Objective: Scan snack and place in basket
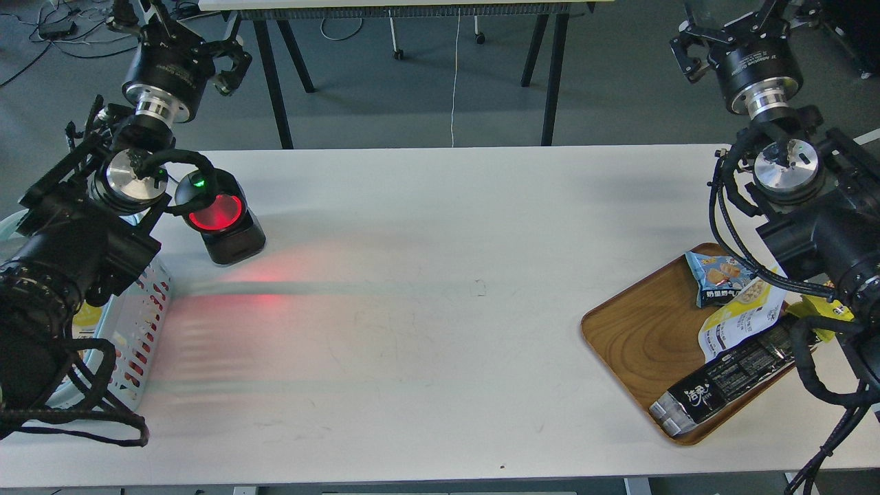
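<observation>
While on tray (639, 330), snack (739, 322) untouched.

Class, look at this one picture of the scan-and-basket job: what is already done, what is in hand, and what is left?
Done: nothing visibly. The snack lies on the wooden tray, between the blue packet and the black packet. In hand: nothing; the left end effector and right end effector are raised and carry nothing. Left: pick up the snack, show it to the glowing red scanner, then put it in the basket.
</observation>
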Robot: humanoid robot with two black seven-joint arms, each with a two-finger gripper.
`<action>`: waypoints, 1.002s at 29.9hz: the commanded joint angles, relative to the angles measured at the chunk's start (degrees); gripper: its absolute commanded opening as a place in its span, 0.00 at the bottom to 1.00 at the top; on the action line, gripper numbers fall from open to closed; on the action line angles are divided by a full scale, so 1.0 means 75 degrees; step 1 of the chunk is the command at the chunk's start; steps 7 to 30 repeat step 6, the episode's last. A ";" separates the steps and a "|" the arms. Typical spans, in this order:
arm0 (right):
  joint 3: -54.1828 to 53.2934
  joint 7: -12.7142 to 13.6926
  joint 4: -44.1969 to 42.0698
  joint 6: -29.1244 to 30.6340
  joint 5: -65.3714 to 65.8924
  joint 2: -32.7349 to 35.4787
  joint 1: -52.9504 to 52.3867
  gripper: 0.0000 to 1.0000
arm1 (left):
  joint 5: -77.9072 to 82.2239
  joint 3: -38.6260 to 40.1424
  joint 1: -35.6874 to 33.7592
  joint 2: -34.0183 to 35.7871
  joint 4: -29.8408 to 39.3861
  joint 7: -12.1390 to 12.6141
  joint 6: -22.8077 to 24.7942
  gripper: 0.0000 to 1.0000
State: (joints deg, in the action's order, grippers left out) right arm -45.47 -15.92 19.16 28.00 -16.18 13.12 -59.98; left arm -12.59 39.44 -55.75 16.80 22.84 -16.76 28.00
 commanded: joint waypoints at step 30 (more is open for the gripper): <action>0.0027 -0.0116 0.0059 -0.0001 0.0012 0.0020 -0.0006 0.99 | 0.0014 0.0002 0.0085 -0.0002 0.0002 -0.0063 0.0000 1.00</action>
